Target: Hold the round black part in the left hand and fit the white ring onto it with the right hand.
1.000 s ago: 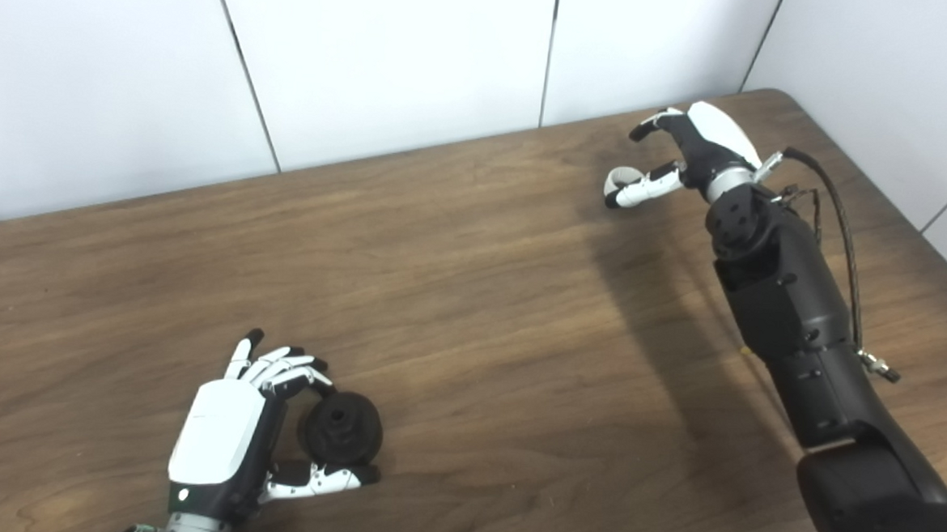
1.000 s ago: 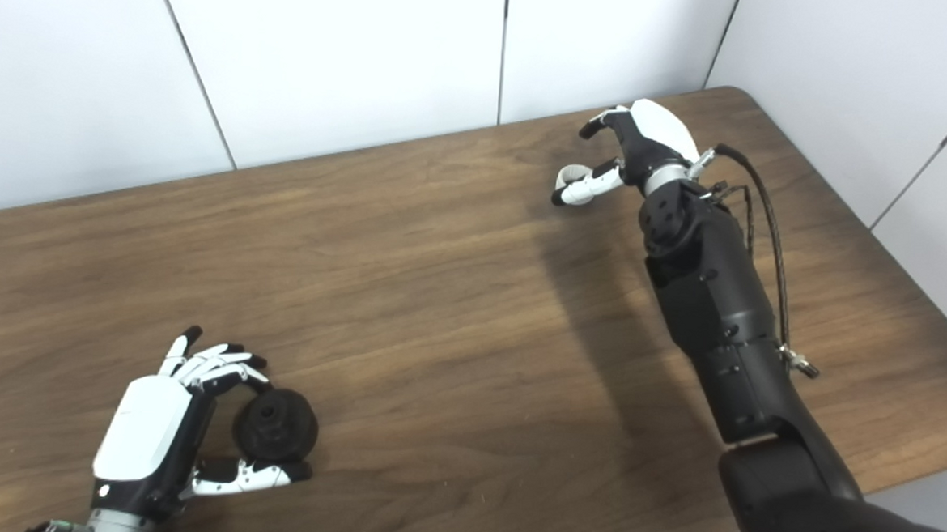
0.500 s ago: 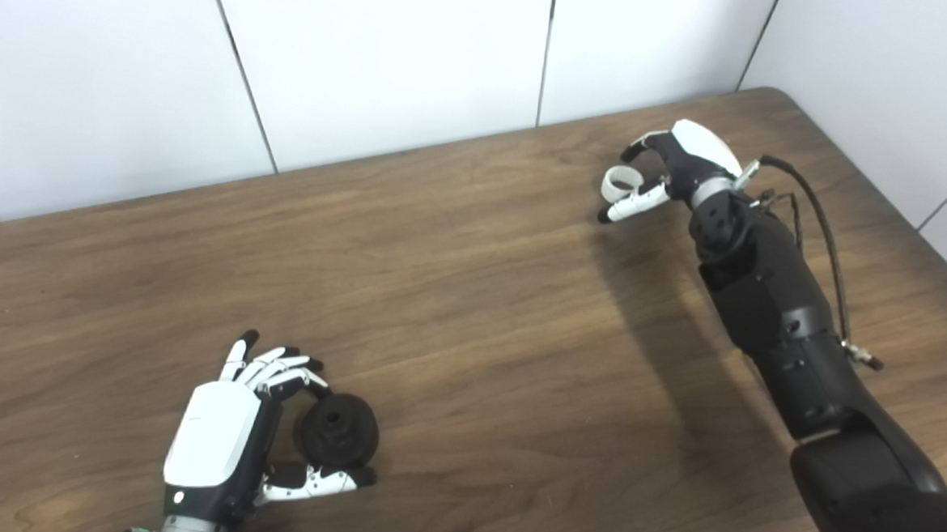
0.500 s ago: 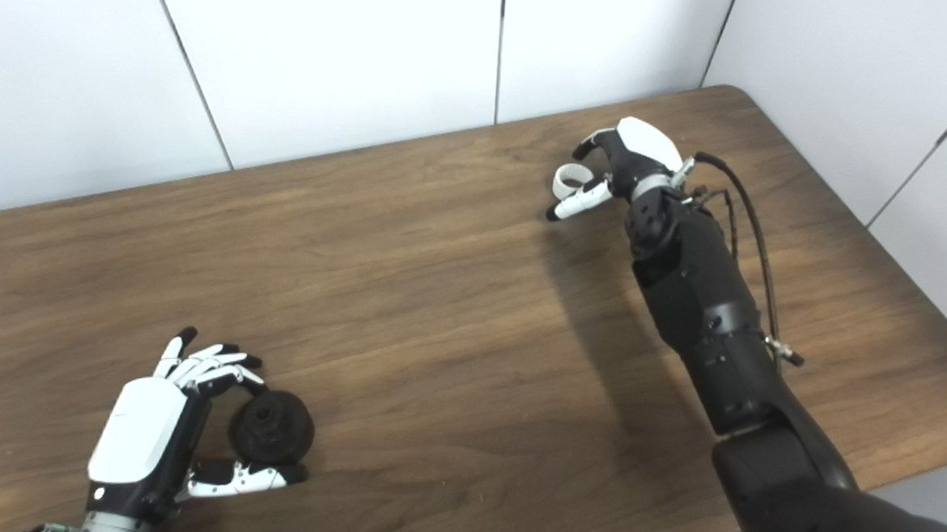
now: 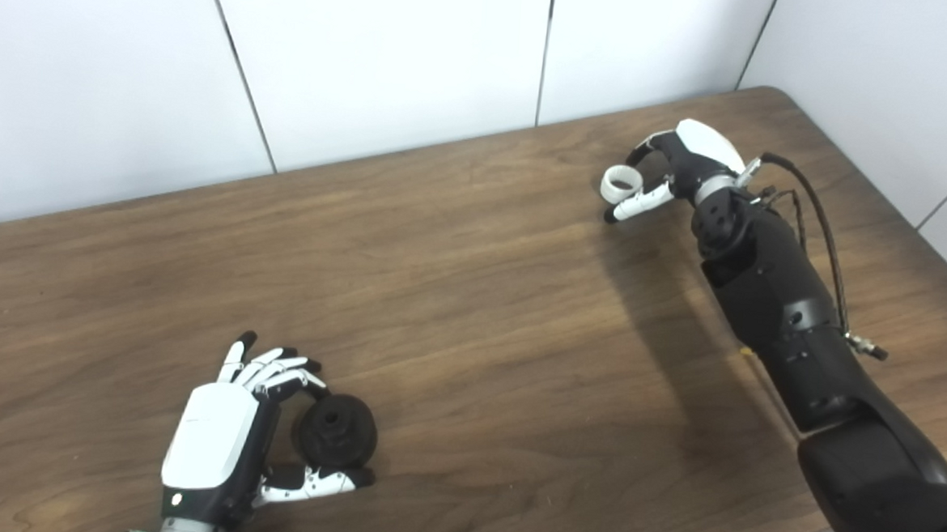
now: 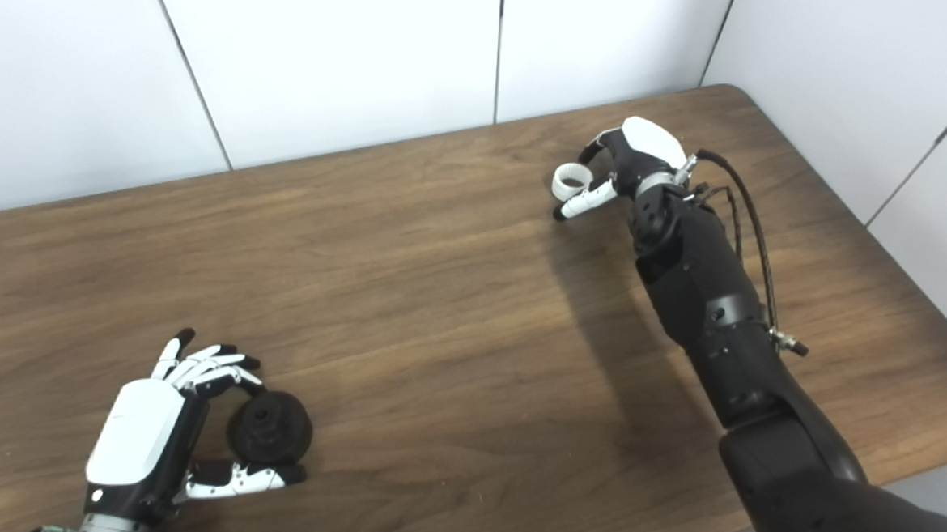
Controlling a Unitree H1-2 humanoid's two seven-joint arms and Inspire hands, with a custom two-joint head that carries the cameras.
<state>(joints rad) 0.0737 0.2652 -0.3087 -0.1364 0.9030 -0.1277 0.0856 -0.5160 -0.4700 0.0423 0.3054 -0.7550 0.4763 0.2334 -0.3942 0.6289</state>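
since a second ago the right hand (image 5: 677, 167) has come down to the table around the white ring (image 5: 620, 182), which has stayed where it was and now lies between fingers and thumb with its opening showing; the left hand and its part have hardly shifted.

in the left eye view, the right hand sits in the upper right of the frame, fingers curled over and thumb stretched along the near side of the white ring, which lies on the wooden table (image 5: 472, 298), not yet pinched. i'd say it is to be held by its rim so the hole stays free to slide over something. in the lower left of the frame the left hand (image 5: 225, 439) cups the round black part (image 5: 336, 431), fingers closing on its far side and thumb along its near side; the part looks to rest on the table, its raised hub facing up, which i take as readying it to receive the ring.

in the right eye view the same layout reads a touch further left: the white ring (image 6: 570, 179) is in the upper right, touching the right hand (image 6: 629, 157), and the round black part (image 6: 270, 429) is in the lower left, gripped by the left hand (image 6: 152, 448). ring and part are well apart, with bare table between them.
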